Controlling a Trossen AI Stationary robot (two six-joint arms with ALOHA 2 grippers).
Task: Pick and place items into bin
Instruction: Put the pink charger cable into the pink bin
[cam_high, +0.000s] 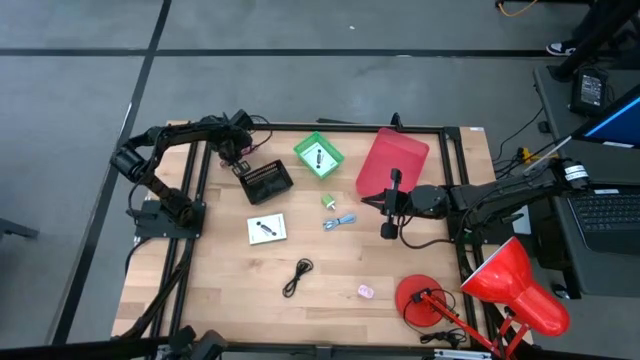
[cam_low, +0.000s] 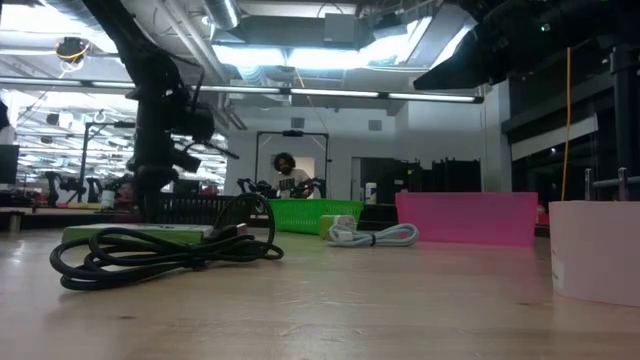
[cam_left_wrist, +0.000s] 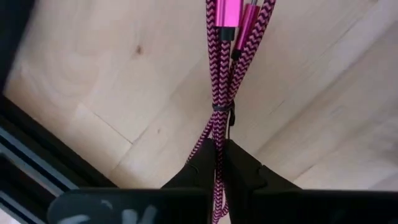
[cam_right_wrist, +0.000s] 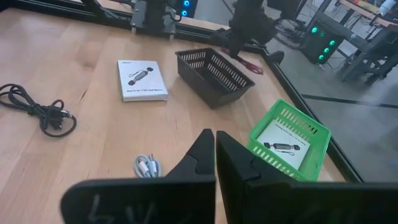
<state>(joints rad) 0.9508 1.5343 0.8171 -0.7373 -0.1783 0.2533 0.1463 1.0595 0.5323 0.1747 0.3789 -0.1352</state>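
the left tool (cam_left_wrist: 219, 163) is clamped on a pink braided cable (cam_left_wrist: 216, 87), its doubled strands bound by a small tie, above the pale wooden counter (cam_left_wrist: 112, 81).

Left tool (cam_left_wrist: 219, 163) pinched closed; right tool (cam_right_wrist: 216, 155) closed.

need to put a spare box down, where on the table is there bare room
Bare wood runs along the near-left, bordered by the white card and black cable. Another free patch lies between the black cable and the pink roll. The middle is crowded: green basket, red bin, small pieces, right claw.
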